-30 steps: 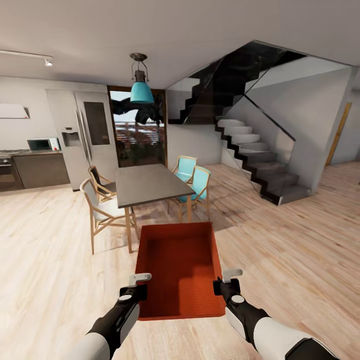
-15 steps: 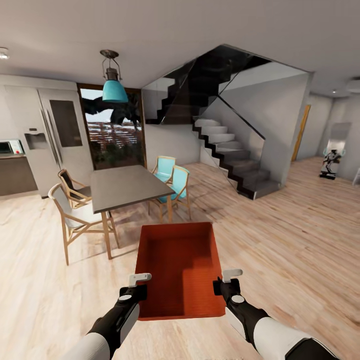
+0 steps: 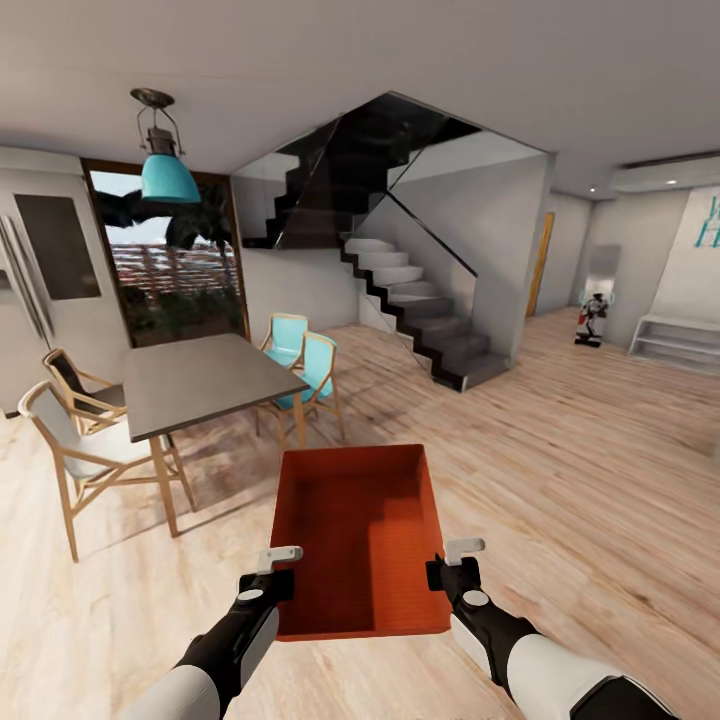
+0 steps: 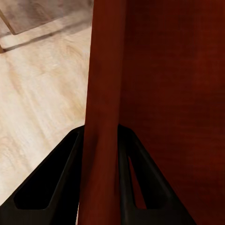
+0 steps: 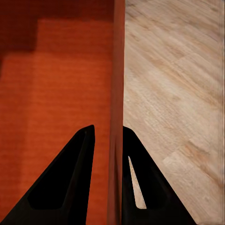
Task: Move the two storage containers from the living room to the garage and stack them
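An orange-red bin (image 3: 358,540) is carried in front of the trunk, above the wood floor (image 3: 580,480), held level between both arms. Its left wall is clamped by the left gripper (image 3: 270,570), with one finger seen on each side of the wall (image 4: 101,140) in the left wrist view. Its right wall (image 5: 117,93) is clamped likewise by the right gripper (image 3: 450,565). Beyond the bin, a grey table (image 3: 200,380) with chairs (image 3: 305,370), a teal lamp (image 3: 168,175) and a staircase (image 3: 420,310) are seen.
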`<state>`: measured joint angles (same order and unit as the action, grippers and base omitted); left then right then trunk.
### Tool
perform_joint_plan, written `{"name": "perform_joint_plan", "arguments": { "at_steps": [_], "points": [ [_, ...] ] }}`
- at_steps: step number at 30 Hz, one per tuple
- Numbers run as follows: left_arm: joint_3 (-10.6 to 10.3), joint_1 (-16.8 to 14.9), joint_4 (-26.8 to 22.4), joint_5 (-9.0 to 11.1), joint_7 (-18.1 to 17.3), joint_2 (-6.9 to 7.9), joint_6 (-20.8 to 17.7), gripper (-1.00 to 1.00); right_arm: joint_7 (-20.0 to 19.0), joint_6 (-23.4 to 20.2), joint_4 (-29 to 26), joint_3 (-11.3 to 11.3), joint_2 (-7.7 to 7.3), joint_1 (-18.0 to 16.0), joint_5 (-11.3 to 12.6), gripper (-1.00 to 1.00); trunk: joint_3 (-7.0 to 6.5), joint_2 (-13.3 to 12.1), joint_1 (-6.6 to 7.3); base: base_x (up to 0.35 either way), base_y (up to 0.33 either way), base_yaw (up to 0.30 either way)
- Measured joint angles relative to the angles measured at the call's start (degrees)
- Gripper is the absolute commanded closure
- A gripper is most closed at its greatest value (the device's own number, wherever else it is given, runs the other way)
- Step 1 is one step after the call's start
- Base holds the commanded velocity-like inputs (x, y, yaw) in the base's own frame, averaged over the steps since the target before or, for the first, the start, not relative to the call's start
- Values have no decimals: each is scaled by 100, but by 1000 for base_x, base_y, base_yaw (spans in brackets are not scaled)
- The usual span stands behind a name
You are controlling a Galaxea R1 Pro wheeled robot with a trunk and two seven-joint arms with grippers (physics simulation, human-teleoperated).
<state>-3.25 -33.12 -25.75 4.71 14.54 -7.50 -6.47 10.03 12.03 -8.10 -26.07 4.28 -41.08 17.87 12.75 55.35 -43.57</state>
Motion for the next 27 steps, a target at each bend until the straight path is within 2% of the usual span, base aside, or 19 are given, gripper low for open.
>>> {"name": "perform_joint_plan", "arguments": {
  "at_steps": [27],
  "points": [
    [0,0,-1,-1,-1,0,-1,100,0,0,0,0,0,0,0,100,0,0,0,0,0,-290]
  ]
}}
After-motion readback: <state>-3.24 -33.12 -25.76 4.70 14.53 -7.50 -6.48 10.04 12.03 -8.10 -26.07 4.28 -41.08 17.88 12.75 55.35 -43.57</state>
